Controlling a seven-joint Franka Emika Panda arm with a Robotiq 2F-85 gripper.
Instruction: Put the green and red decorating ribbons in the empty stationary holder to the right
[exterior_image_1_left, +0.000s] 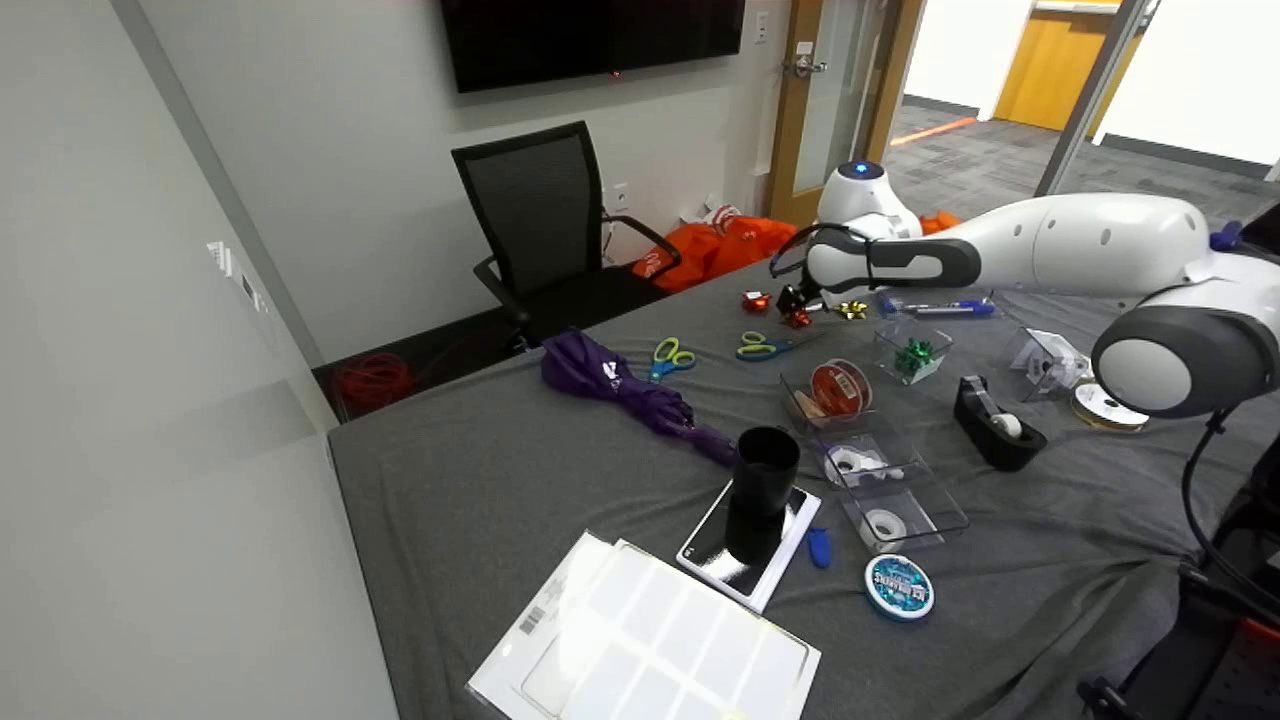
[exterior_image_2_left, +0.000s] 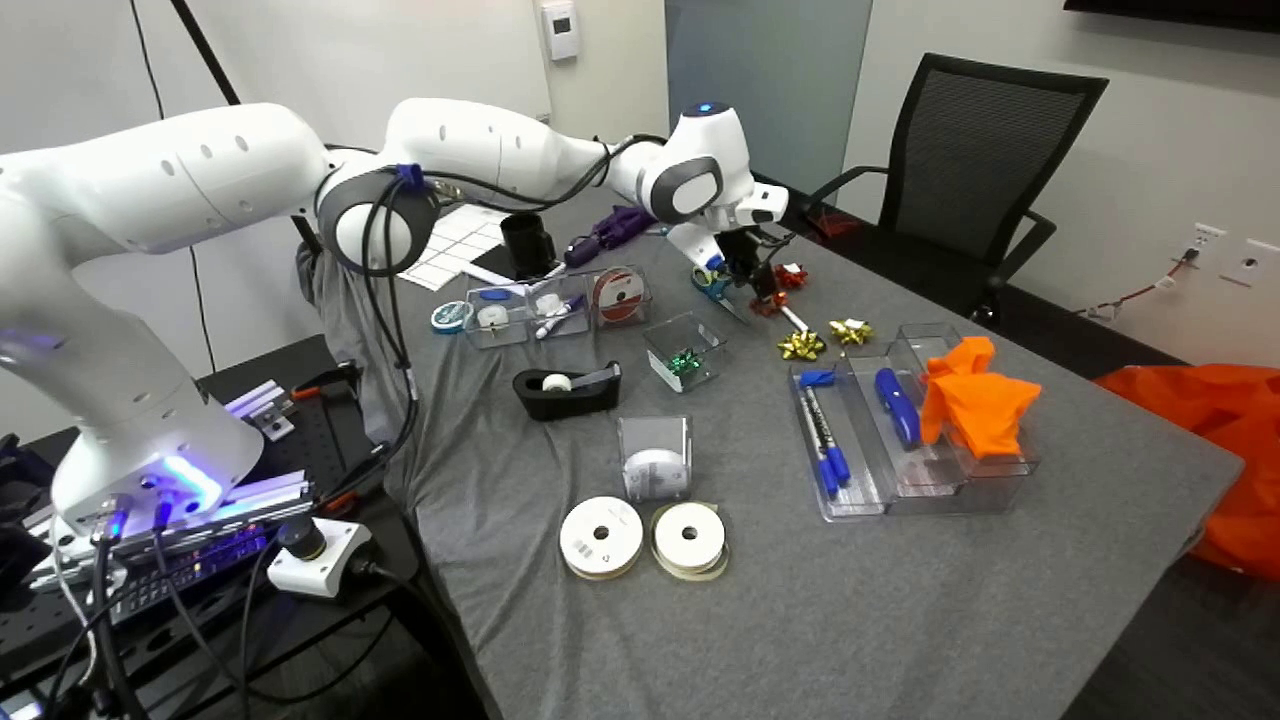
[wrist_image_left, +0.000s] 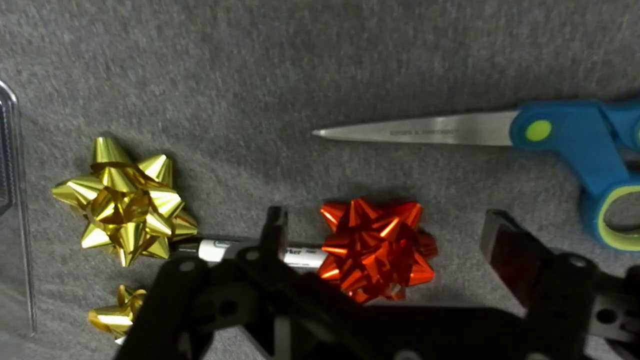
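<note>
While the fingers (wrist_image_left: 515, 260) stand wide apart with nothing gripped, a red bow (wrist_image_left: 377, 250) lies between them in the wrist view, hiding one end of a white marker (wrist_image_left: 305, 257). A second red bow (exterior_image_2_left: 790, 276) lies close by, nearer the edge of the desk (exterior_image_2_left: 850, 620) that faces the mesh chair (exterior_image_2_left: 985, 170). Farther in from that edge, the green bow (exterior_image_2_left: 683, 363) sits inside a clear holder (exterior_image_2_left: 708, 332), near a black tape dispenser (exterior_image_2_left: 565, 402).
</note>
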